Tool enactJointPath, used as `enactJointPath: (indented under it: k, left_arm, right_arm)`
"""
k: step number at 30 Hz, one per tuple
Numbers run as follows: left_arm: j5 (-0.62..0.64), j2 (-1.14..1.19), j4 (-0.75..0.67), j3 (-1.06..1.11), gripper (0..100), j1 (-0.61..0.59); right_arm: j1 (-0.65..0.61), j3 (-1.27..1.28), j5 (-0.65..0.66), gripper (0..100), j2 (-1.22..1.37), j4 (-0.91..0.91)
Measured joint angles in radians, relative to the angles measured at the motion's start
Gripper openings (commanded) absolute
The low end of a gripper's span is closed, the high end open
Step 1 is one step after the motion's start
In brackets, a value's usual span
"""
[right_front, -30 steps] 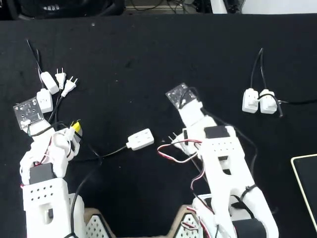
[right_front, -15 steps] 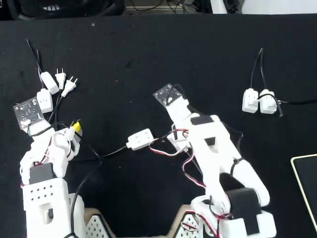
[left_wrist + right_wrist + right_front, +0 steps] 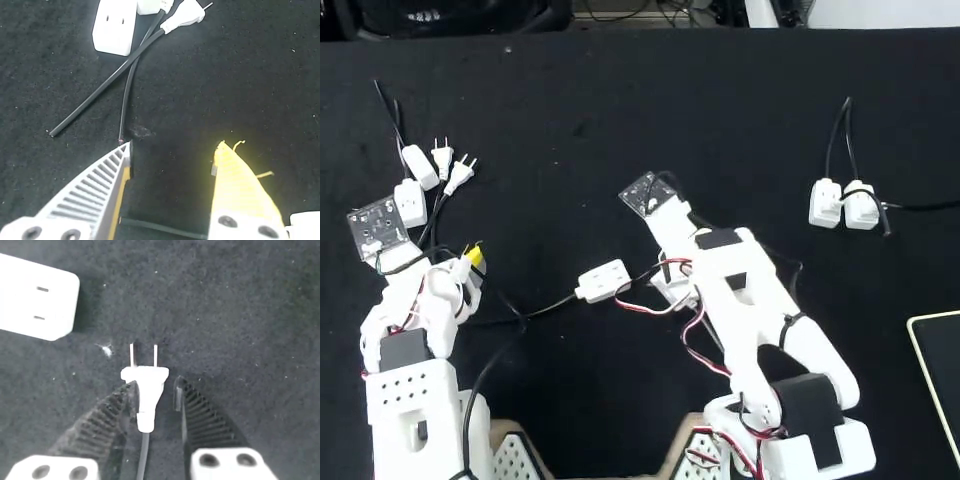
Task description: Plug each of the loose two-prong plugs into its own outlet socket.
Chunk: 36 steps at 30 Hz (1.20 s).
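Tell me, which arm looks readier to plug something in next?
Right. The right end effector straddles a white two-prong plug, with a white rectangular outlet socket close by. The left end effector hangs open over black cloth, holding nothing.

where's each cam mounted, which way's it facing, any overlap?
High view: fixed overhead, looking down at left arm and right arm.
Left wrist view: wrist-mounted, looking past left gripper at side socket.
Right wrist view: wrist-mounted, looking past right gripper at a plug and middle socket.
Shared: high and right wrist views both show middle socket.
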Motion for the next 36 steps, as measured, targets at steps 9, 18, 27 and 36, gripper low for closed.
enactJointPath:
  k: [9, 18, 27, 36]
  left_arm:
    - [0.0, 0.0, 0.0, 0.0, 27, 0.0]
    - [0.0, 0.0, 0.0, 0.0, 27, 0.0]
    - [0.0, 0.0, 0.0, 0.0, 27, 0.0]
    - [0.0, 0.0, 0.0, 0.0, 27, 0.0]
  right_arm:
    - [-0.018, 0.037, -0.003, 11.6, 0.002, 0.002]
    - [-0.017, 0.037, -0.005, 1.1, -0.006, 0.002]
    - [0.132, 0.012, 0.129, 1.0, -0.198, 0.068]
    - [0.204, 0.012, 0.282, 1.2, -0.005, -0.049]
